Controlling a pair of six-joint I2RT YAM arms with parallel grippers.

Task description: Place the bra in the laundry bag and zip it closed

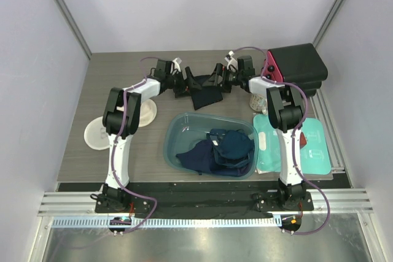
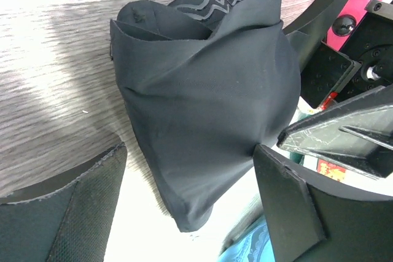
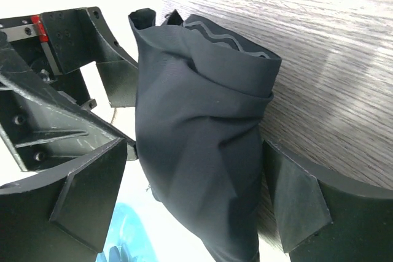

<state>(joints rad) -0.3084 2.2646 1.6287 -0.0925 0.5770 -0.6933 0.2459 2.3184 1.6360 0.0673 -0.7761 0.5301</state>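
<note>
Your bra [image 1: 206, 95] is up at the far middle of the surface [image 1: 110, 78], a bunched black wad between the two arms, which meet nose to nose there. Left jaws: spread wide, one on either side of the cloth, and the left wrist view shows the fabric sitting in the gap, not squeezed. Right jaws: same story, wide apart, straddling the same bundle from the opposite side. One jaw brushes the fabric's edge, the other stands clear of it. Whether the bundle rests on the wood or hangs just off it, you can't tell from these views.

Now look where the laundry bag [image 1: 97, 134] is: well off to the left, its two cream discs lying side by side, the farther one partly hidden behind your left arm [image 1: 116, 115]. That arm's elbow stands right over the bag.

Dead centre, nearer you than the bra, sits the teal basin [image 1: 173, 145], heaped with navy clothes [image 1: 226, 146]. On the right, the flat teal pouch [image 1: 307, 145] lies beside and partly under your right arm [image 1: 284, 111]. A pale cup-like thing [image 1: 258, 101] stands just beyond the pouch, close to that arm. The black case with a pink face [image 1: 301, 65] fills the far right corner, close behind the right wrist.
</note>
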